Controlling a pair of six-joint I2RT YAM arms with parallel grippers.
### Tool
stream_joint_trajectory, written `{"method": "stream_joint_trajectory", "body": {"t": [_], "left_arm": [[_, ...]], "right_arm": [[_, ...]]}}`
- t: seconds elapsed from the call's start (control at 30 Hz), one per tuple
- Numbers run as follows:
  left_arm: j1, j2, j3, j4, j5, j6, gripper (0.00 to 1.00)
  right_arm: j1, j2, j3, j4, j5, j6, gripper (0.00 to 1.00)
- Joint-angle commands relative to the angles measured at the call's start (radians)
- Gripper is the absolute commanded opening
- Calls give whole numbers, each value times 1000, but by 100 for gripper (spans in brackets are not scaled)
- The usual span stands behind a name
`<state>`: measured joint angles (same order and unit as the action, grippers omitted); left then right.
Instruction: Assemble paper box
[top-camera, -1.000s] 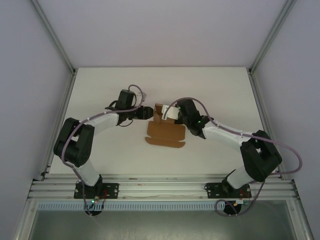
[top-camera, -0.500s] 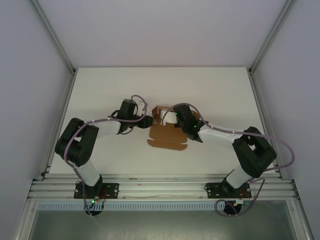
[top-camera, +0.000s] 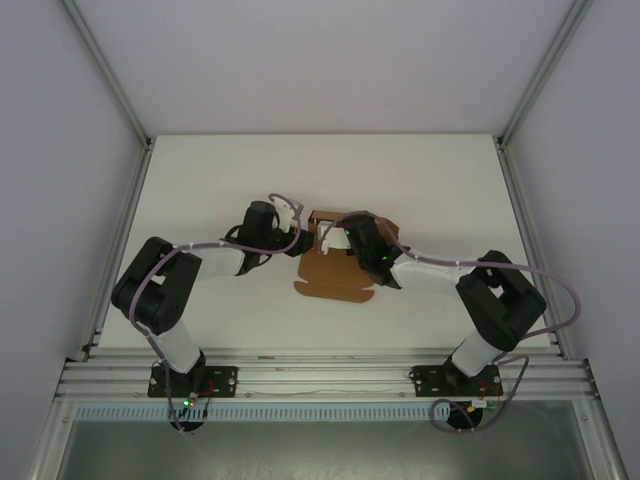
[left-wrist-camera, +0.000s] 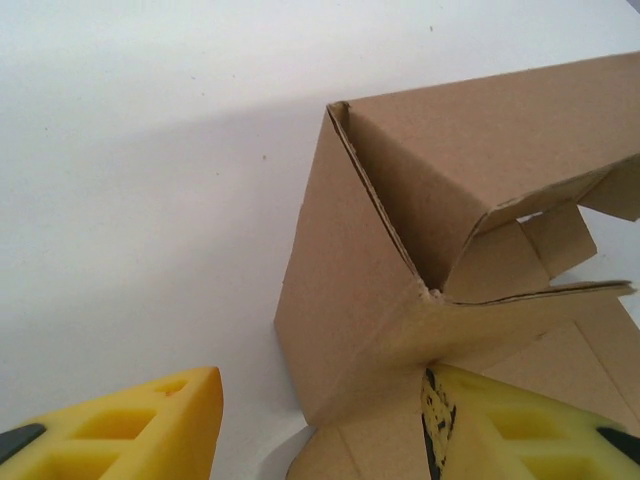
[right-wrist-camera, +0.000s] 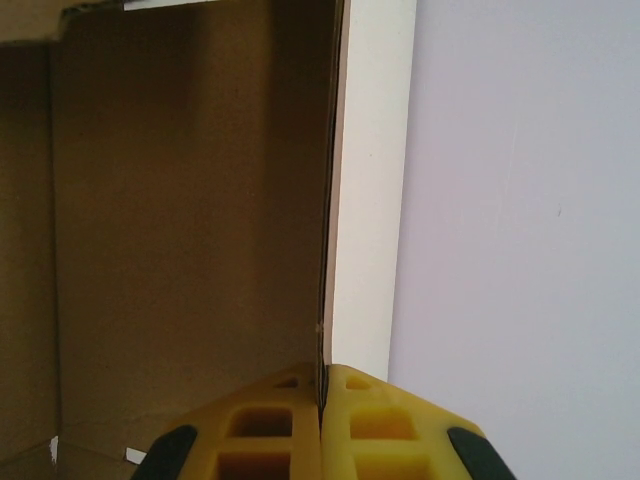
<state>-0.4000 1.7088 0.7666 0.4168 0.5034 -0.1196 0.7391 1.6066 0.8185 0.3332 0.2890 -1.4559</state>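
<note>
Right wrist: paper box (right-wrist-camera: 190, 200) apparently within right gripper (right-wrist-camera: 325, 378)

Plain brown paper box (top-camera: 338, 275) sits at the middle of the table (top-camera: 200, 180), half built: one panel flat toward the near edge, rear walls folded upright, a corner flap apparently tucked loosely inside.

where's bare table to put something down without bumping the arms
Free: the far strip of table between the paper box and the back wall, both far corners, and the near strip between the box and the rail. Crowded: mid-table, where the left arm and right arm meet at the box.
</note>
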Motion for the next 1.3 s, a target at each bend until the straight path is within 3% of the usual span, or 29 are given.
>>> {"method": "stream_joint_trajectory", "body": {"t": [0.0,0.27,0.43,0.63,0.83,1.1,1.27], "left_arm": [[-8,30,32,63,-71,33,55],[-29,80,50,128,-85,42,54],[-56,95,76,130,-117,45,45],[-111,142,125,69,-356,35,15],[-150,183,110,97,-476,-8,1],[-230,263,95,164,-891,-23,0],[-237,269,85,134,-917,-40,0]], "right_arm": [[7,8,5,-68,11,-1,0],[6,41,10,-105,-6,20,0],[6,52,21,-108,-25,37,0],[8,36,34,-126,-40,79,0],[11,23,18,-122,-39,130,0],[14,7,-10,-94,-37,204,0],[14,1,-13,-94,-31,209,0]]}}
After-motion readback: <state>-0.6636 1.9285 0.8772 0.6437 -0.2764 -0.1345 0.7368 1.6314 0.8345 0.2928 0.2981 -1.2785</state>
